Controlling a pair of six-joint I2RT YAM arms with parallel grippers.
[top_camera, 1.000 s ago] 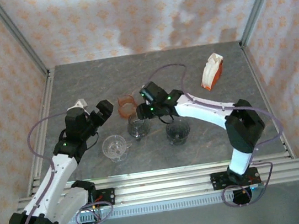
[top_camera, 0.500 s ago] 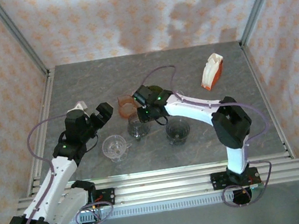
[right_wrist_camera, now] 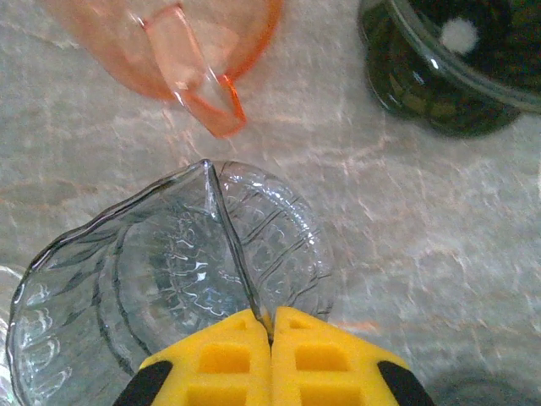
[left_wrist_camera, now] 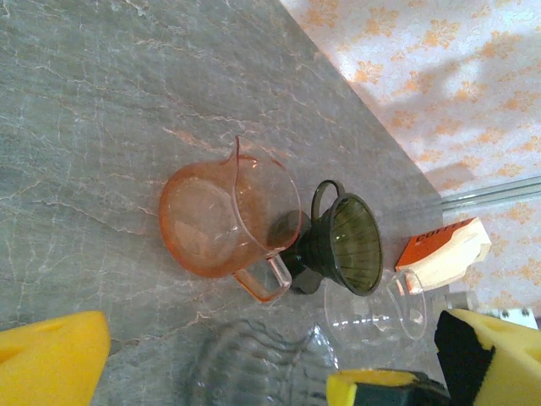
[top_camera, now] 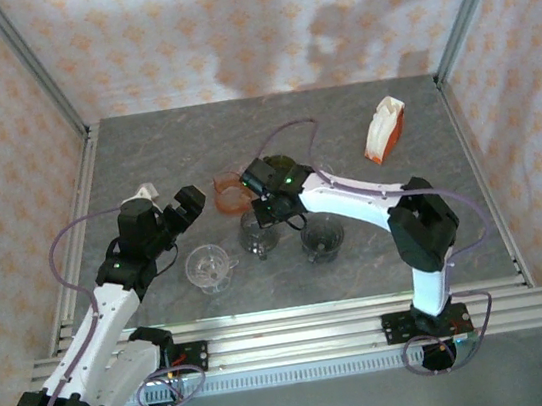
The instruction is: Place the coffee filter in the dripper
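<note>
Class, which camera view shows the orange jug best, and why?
The left wrist view: the orange jug sits whole there, with spout, rim and handle all clear. The right wrist view cuts the jug down to its handle and part of the body. The top view shows it small and partly hidden.

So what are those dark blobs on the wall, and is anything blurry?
Top view: they are shadows on the wall. Left wrist view: the yellow fingers and the nearest glass look fuzzy. Right wrist view: sharp, with shine on the held glass.
</note>
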